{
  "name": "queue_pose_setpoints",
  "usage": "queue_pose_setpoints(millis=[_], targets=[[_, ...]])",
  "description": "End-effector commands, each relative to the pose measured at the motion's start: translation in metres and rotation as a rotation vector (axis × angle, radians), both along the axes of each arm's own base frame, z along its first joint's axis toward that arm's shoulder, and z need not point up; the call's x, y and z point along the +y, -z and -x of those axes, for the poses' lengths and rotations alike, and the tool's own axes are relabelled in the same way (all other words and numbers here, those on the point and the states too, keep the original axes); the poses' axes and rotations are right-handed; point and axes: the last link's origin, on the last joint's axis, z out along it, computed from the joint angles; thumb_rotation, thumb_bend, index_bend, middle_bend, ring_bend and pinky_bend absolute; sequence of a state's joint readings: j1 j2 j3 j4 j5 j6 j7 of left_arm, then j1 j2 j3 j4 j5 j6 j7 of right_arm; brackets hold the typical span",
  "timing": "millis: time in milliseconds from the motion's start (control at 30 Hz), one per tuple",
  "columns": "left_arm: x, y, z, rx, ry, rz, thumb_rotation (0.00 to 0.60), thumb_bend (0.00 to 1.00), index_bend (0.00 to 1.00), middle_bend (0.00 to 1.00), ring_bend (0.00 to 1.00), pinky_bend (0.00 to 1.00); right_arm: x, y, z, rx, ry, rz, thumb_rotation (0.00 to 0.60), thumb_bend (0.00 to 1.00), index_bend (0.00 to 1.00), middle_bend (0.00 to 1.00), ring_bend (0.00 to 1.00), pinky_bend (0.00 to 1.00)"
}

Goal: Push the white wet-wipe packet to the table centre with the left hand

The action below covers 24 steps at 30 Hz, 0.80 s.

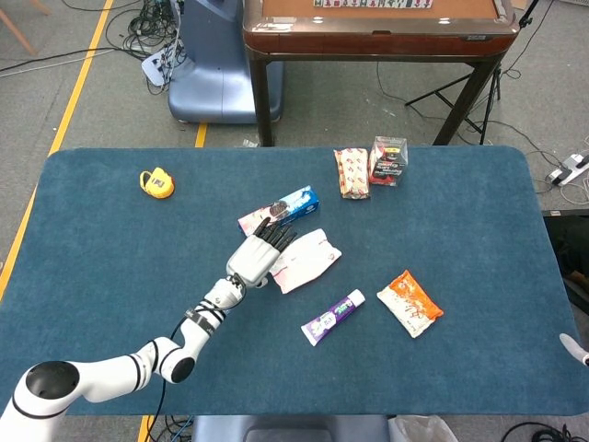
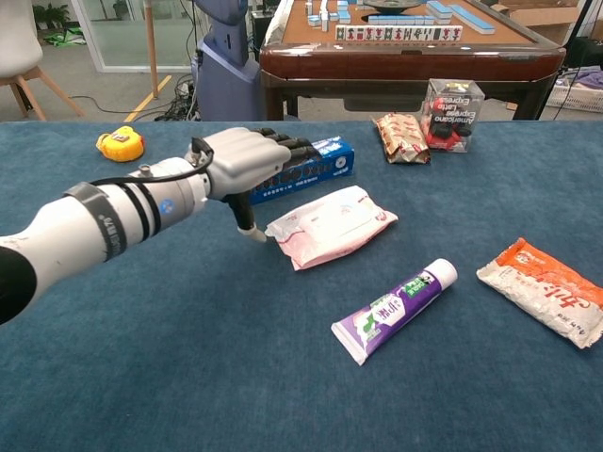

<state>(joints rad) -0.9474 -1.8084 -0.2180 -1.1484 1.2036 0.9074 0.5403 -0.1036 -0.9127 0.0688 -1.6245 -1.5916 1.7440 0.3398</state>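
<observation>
Wet-wipe packet [image 2: 332, 224] lies flat near the middle of the table [image 1: 110, 249], beside the blue box [image 2: 306, 168], so the push looks about done. Left hand [image 2: 247, 162] hovers just left of it, apart, fingers [image 2: 292, 147] extended, holding nothing.

The worktop [image 1: 110, 249] is dark blue. The wet-wipe packet [image 2: 332, 225] is white and pink. The tape measure [image 1: 157, 182] is yellow. The tube [image 2: 394, 310] is purple and white.
</observation>
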Motion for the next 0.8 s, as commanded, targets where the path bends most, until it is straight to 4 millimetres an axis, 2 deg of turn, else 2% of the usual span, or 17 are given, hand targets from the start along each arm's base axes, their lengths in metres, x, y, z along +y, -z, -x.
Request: queue_pose_setpoints(millis=[33,200,400,567,800], targets=[[-0.009,-0.034,0.015,0.019,-0.02,-0.079,0.6,0.07,0.0,0.0,0.0,0.0,-0.001,0.003,-0.002,0.006,-0.003,-0.011,0.6,0.01,0.24,0.22,0.08,0.44],[-0.033,-0.076,0.037,0.066,-0.096,-0.15,0.6,0.07,0.0,0.0,0.0,0.0,-0.003,0.009,-0.004,0.024,-0.002,-0.027,0.6,0.01,0.24,0.22,0.08,0.44],[-0.066,-0.118,0.052,0.123,-0.185,-0.189,0.6,0.07,0.0,0.0,0.0,0.0,-0.007,0.015,-0.006,0.042,0.005,-0.047,0.6,0.01,0.24,0.22,0.08,0.44],[-0.087,-0.146,0.059,0.095,-0.21,-0.212,0.6,0.09,0.0,0.0,0.0,0.0,-0.01,0.021,-0.007,0.061,0.015,-0.062,0.6,0.01,0.24,0.22,0.08,0.44],[-0.117,-0.181,0.087,0.051,-0.286,-0.243,0.6,0.13,0.0,0.0,0.0,0.0,-0.013,0.029,-0.008,0.087,0.026,-0.086,0.6,0.01,0.24,0.22,0.08,0.44]])
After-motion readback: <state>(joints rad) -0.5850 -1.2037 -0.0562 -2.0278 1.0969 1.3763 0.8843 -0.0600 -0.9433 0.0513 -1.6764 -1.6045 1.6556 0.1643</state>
